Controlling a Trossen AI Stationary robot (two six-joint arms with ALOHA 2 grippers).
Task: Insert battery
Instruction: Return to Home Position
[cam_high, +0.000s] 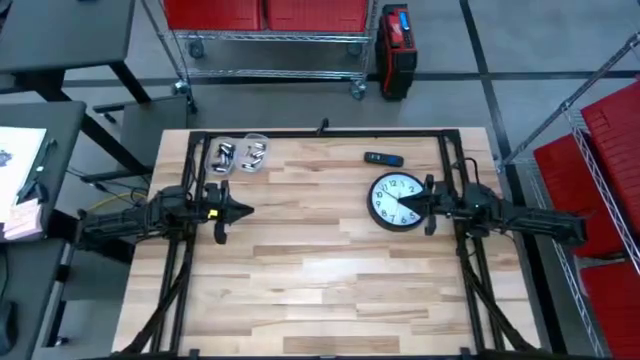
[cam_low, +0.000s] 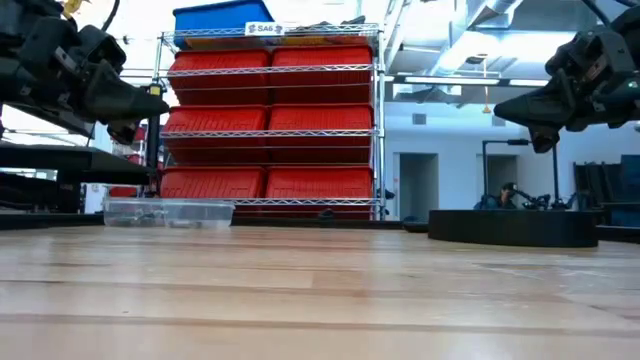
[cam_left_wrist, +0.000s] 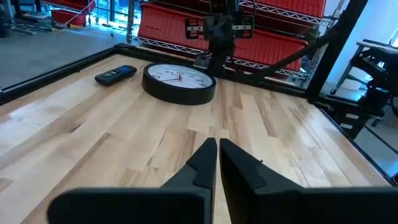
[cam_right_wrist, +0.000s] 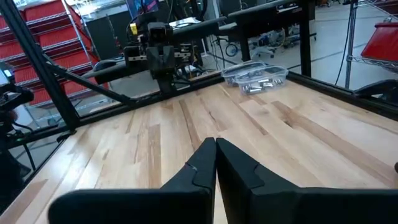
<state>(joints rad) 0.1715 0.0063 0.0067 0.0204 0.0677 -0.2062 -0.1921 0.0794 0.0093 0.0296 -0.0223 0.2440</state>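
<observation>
Sitting in two clear bins (cam_high: 255, 138) at the upper left of the table (cam_high: 320, 290) in the high view, the loose batteries (cam_high: 222, 158) are the only ones in sight; none lies on the wood and neither gripper carries one. The wall clock (cam_high: 397, 201) lies face up right of the frame's centre, with the remote (cam_high: 383, 159) just above it near the table's top rail; the clock's back is hidden and the remote is too small to show its cover, so whether each holds its cell cannot be seen. The left gripper (cam_high: 246, 210) hangs at the left of the frame, below the bins and well apart from them, pointing toward the middle; its wrist view shows the two fingers (cam_left_wrist: 202, 165) pressed together on nothing. The right gripper (cam_high: 408, 199) mirrors it at the right, its tip overlapping the clock's right edge from above, yet the low view puts it high over the clock, not touching; its fingers (cam_right_wrist: 200, 165) are likewise pressed together and empty. I judge the inserting not yet begun, since nothing is in hand and bins, clock and remote lie tidy and apart from the grippers; what is left looks like the whole inserting, with the arms still waiting in their rest pose at the table's sides.
</observation>
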